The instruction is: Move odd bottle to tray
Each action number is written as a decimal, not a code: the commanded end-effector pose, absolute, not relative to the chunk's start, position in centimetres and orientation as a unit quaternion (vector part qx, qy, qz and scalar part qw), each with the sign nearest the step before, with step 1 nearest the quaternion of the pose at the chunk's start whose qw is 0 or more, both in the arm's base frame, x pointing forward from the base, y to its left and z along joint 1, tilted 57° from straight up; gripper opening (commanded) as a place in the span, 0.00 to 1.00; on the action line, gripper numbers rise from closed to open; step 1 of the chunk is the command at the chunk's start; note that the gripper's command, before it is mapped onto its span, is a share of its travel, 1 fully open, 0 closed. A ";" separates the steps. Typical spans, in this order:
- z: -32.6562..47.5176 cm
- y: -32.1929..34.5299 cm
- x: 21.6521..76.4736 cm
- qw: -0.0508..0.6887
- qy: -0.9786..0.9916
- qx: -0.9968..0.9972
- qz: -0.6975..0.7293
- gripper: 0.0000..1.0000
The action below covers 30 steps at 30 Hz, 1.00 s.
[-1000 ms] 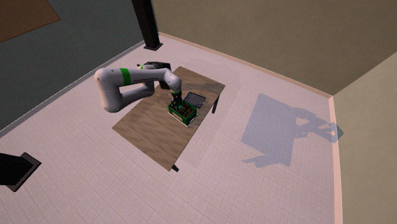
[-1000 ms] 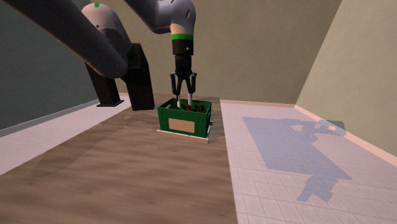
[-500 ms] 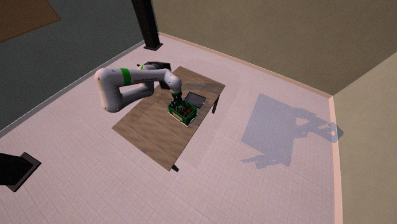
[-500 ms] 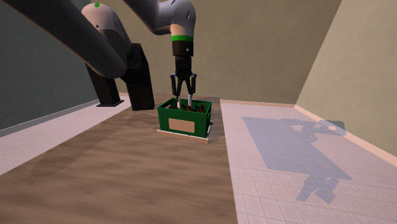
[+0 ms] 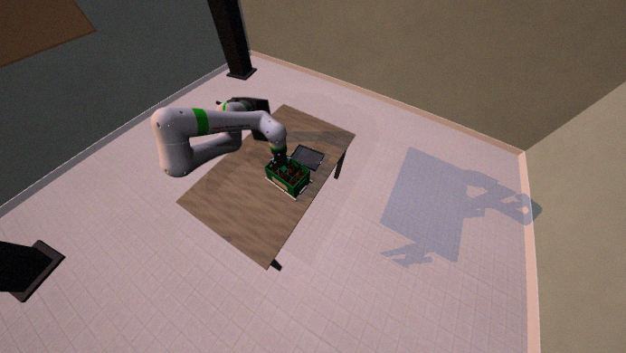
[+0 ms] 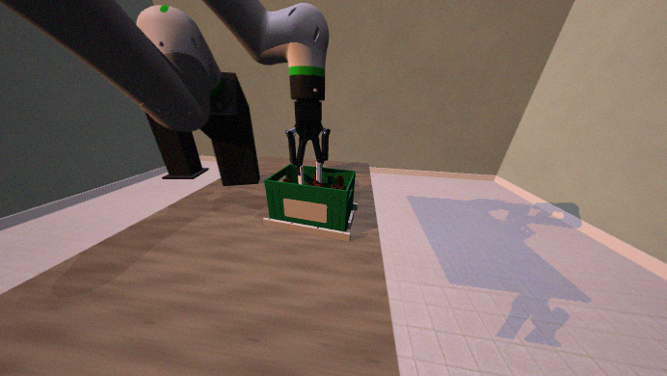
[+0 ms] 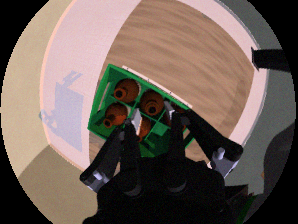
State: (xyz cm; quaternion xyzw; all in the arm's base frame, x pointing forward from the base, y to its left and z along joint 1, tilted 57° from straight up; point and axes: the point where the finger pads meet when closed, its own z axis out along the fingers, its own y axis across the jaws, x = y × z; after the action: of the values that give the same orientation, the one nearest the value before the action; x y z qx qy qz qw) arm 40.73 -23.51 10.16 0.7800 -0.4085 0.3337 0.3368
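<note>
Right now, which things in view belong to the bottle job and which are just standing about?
Job: gripper, part open, fingers down in the green crate; brown bottles; dark tray behind the crate.
Not job: black post; dark stand on floor.

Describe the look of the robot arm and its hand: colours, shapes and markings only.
The arm is built of rounded, glossy white-grey tube segments with bulbous joints. Bright green bands ring it, one on the upper link and one at the wrist, and small dark lettering runs along the link. The hand is black, with two jointed linkage fingers ending in pale, silvery pads. No loose cables show.
</note>
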 end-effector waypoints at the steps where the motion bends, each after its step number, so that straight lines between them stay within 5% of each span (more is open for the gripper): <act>1: 9.9 -23.8 40.9 0.336 -0.408 0.780 0.334 0.44; 30: 8.9 -25.3 41.3 0.336 -0.408 0.780 0.334 0.44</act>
State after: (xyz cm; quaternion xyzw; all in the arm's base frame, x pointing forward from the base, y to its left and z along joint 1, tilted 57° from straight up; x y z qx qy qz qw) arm 41.29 -25.29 8.94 0.7799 -0.4085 0.3339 0.3367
